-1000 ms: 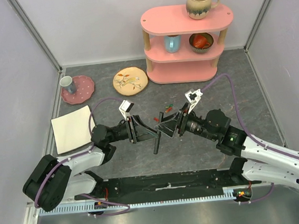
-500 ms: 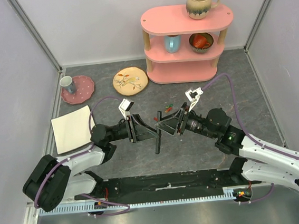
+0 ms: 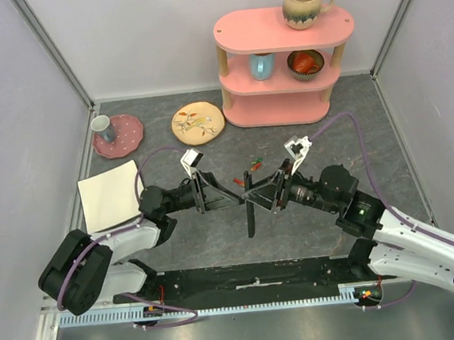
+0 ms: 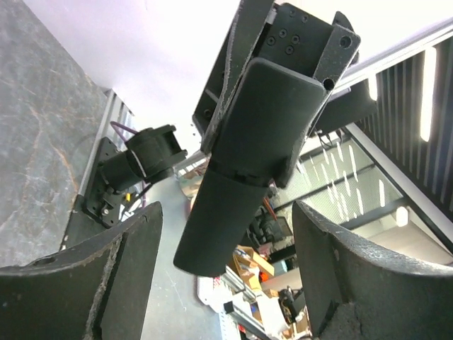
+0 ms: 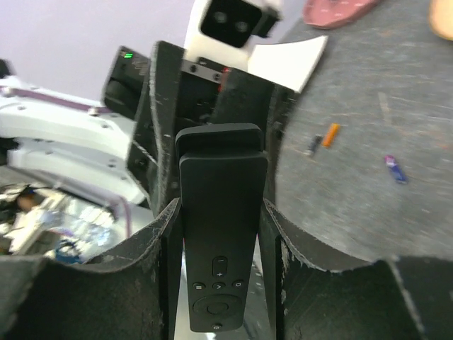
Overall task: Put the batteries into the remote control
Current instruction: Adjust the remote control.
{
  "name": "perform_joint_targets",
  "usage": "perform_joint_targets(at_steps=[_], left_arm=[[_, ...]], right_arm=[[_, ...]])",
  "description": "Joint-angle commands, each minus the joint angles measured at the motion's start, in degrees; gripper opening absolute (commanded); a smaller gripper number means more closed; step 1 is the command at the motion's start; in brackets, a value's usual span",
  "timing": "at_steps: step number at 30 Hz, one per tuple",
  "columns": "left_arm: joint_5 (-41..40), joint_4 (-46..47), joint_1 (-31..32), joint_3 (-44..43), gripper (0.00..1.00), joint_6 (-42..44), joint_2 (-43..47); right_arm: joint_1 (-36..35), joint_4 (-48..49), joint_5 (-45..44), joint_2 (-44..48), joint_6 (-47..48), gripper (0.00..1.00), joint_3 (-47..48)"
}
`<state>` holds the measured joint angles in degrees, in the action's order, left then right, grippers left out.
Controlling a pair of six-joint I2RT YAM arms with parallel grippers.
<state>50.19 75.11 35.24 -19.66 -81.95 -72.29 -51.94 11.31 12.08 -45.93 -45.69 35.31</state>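
Top, remote control (image 3: pixel 250 213): aloft between both arms, lower end hanging free, off the table.
Top, batteries (image 3: pixel 254 165): loose on the table (image 3: pixel 304 130), just beyond the remote control.
Left wrist, left gripper (image 4: pixel 228 212): jaws wide, fingers (image 4: pixel 120 269) clear of the remote control on both sides. Draw straight back, I judge, so you don't clip it.
Right wrist, right gripper (image 5: pixel 221 212): clamped on the remote control's long edges, buttons (image 5: pixel 218 287) facing the camera. Likely the sole grip, so hold firm.
Right wrist, end piece (image 5: pixel 218 140): sits stepped from the body. Possibly the battery cover; cannot confirm.
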Motion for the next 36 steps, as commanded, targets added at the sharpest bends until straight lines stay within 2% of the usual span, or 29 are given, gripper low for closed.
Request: perform_joint_targets(at_steps=[1,3,4,5,8,15,18,24,31,36], left_arm=[[2.2,16.7,-3.9,1.8,0.79,1.0,0.0],[0.6,13.4,-6.4,4.8,0.79,2.1,1.1],[-0.9,10.3,-7.2,6.0,0.79,3.8,2.0],[-3.1,8.1,-7.2,7.2,0.79,5.1,2.9],[-5.1,-3.2,-7.1,8.7,0.78,10.9,8.1],[-11.3,-30.2,-7.2,5.9,0.77,23.7,22.0],[-13.6,-35.5,-7.2,5.0,0.77,25.3,25.4],[-15.7,-39.5,-7.2,4.9,0.75,25.4,25.7],[-16.0,-39.7,-7.1,5.9,0.74,24.5,25.2],[-16.3,-39.7,-7.1,6.7,0.74,24.3,25.2]], right_arm=[[0.0,-20.7,-16.2,0.2,9.9,0.16,10.0],[0.1,-33.8,-25.2,-2.1,12.5,0.16,15.9],[0.0,-36.9,-34.0,-4.4,14.6,0.16,18.4],[0.0,-41.7,-37.7,-5.4,15.5,0.15,19.2],[0.2,-42.8,-45.1,-6.3,17.5,0.15,18.9],[0.4,-40.3,-40.6,-8.8,17.1,0.14,18.9],[0.4,-41.2,-41.3,-11.1,16.5,0.13,19.3],[2.8,-41.9,-42.6,-15.4,16.2,0.13,16.3],[10.3,-37.6,-36.4,-20.7,15.8,0.11,8.0],[10.5,-34.2,-33.6,-21.0,15.7,0.11,6.6]])
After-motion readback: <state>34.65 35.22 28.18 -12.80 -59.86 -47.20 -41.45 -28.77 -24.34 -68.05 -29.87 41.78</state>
